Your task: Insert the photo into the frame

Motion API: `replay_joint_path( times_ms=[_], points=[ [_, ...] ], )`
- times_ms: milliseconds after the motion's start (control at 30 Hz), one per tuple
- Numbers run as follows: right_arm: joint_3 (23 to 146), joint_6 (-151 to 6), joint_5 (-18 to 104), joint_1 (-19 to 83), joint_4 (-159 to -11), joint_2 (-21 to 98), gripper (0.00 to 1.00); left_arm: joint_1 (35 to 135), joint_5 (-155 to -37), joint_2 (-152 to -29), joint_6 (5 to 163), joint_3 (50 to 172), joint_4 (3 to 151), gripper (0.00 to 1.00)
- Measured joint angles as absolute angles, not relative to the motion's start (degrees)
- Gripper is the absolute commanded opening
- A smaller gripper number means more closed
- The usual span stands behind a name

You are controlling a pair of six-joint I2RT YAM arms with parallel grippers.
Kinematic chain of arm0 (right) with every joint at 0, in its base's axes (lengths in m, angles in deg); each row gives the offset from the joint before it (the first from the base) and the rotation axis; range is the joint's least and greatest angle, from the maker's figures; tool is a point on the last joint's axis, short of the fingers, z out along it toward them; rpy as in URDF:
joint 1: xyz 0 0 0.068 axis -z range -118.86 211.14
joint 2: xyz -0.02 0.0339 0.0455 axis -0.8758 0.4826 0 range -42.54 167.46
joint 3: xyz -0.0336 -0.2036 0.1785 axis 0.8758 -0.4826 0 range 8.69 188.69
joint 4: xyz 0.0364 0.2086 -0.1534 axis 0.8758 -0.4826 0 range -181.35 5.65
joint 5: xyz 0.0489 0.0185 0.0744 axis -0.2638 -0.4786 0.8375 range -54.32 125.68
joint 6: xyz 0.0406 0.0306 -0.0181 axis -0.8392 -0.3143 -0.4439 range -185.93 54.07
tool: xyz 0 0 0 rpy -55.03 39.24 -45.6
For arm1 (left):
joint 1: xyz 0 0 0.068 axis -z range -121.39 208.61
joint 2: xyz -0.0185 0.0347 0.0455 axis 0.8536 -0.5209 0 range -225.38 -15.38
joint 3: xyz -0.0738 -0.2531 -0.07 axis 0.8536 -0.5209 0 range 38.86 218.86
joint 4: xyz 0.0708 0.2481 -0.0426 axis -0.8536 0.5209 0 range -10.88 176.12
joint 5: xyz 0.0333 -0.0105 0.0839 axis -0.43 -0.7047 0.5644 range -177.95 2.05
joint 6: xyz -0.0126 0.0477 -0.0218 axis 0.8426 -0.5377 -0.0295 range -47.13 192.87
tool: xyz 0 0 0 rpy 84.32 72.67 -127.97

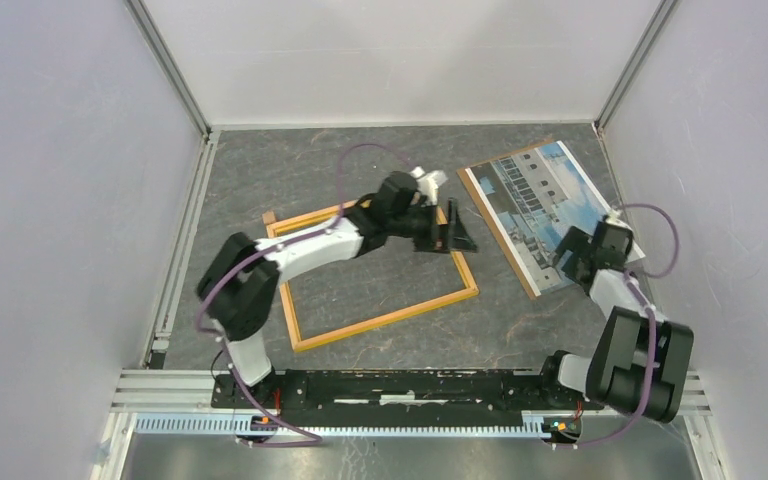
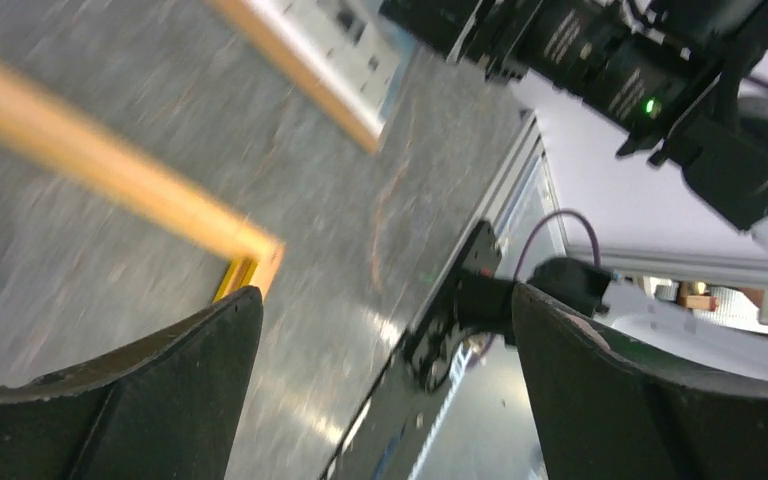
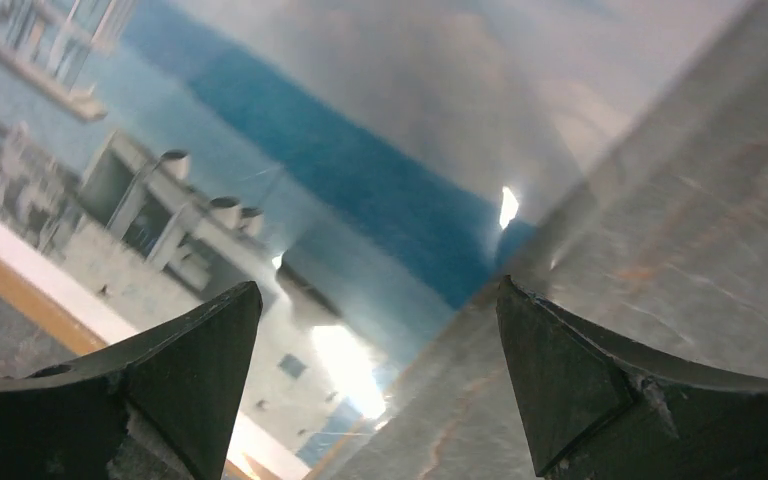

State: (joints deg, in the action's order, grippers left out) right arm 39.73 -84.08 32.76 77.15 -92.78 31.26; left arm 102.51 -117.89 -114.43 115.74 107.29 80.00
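I see my right gripper (image 3: 378,285) spread and empty, the photo (image 3: 310,150) flat beneath its fingers. My left gripper (image 2: 385,295) is spread too, the frame (image 2: 110,170) corner just past one finger. The right arm's lettering (image 2: 568,38) is too blurred to read.

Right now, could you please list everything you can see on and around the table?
photo: one, blue sky and pale building with a white edge, lying flat at the table's right rear.
backing board: one, brown, under the photo, only its edges showing.
frame: one, orange-yellow wood, lying flat left of centre, with the table showing through it.
table: one, dark grey and mottled.
white panels: three, standing at the left, rear and right of the table.
left gripper: one, black, open, above the frame's right rear corner.
right gripper: one, black, open, above the photo's near end.
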Motion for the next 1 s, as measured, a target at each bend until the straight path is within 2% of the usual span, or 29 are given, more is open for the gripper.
replay_joint_path(
  times_ms=[200, 467, 733, 1000],
  points=[
    [33.9, -88.1, 39.8, 89.7, -85.7, 26.3, 0.94, 110.3, -116.4, -132.4, 116.6, 128.8, 75.8, 1.00],
    [26.2, -93.0, 51.3, 100.0, -71.1, 25.2, 0.93, 113.1, -112.7, -150.3, 117.4, 150.4, 77.1, 1.00],
    [22.4, -96.3, 60.2, 103.8, -58.8, 28.7, 0.91, 114.4, -103.2, -158.9, 121.7, 158.3, 78.7, 1.00],
    [20.5, -98.1, 65.1, 104.1, -52.8, 30.8, 0.90, 114.7, -100.2, -163.8, 127.1, 160.4, 79.2, 1.00]
  ],
)
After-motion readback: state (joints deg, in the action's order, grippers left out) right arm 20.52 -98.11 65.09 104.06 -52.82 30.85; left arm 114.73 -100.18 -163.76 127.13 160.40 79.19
